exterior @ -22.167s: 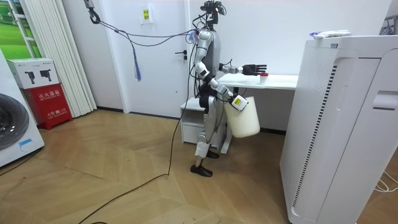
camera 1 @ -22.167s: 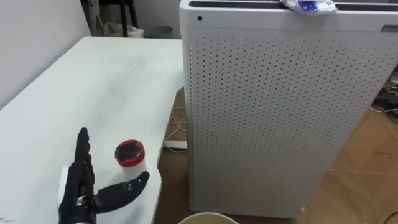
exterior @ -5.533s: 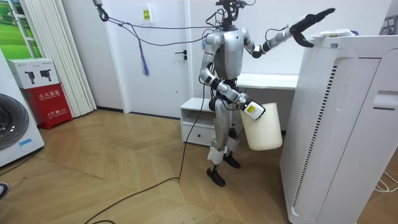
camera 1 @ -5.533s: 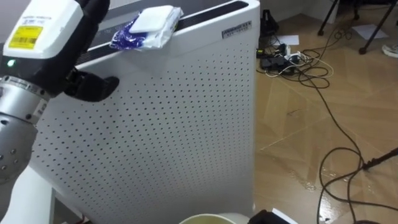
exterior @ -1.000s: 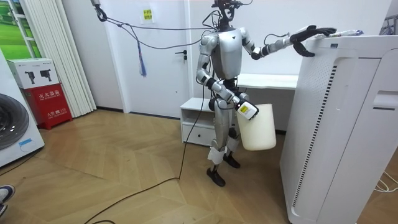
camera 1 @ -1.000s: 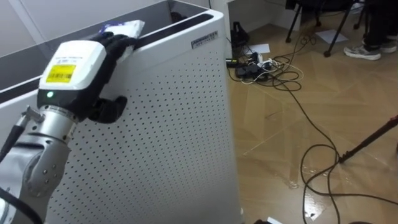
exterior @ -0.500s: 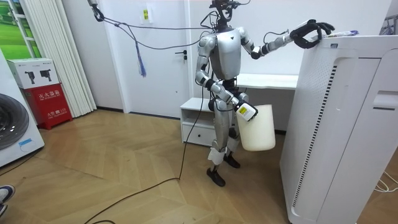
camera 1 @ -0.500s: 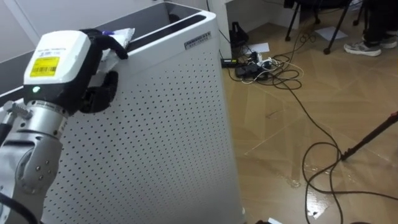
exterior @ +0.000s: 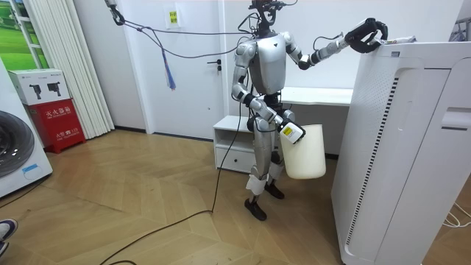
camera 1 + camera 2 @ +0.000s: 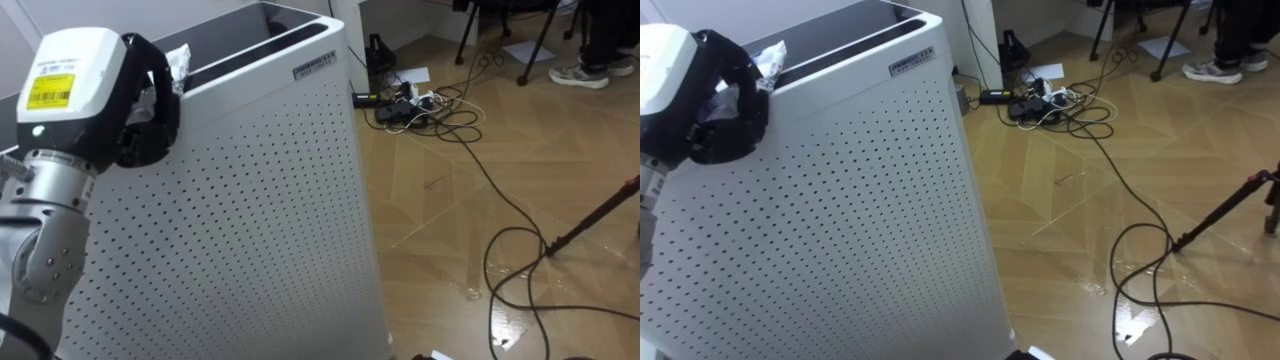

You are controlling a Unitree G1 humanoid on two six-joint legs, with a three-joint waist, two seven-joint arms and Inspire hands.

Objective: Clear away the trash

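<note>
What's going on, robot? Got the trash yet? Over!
Left hand fingers shut on wrapper, at purifier's top edge. Bucket hangs at right hand. Nothing seen in the way. Over.

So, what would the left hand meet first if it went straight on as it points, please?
The left hand, shut on the wrapper, would probably meet the top edge of the air purifier; depth is unclear.

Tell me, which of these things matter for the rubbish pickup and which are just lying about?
For the job: crumpled wrapper, gripped by the left robot hand; white bucket.
Just lying about: perforated white cabinet, floor cables, washing machine.
</note>
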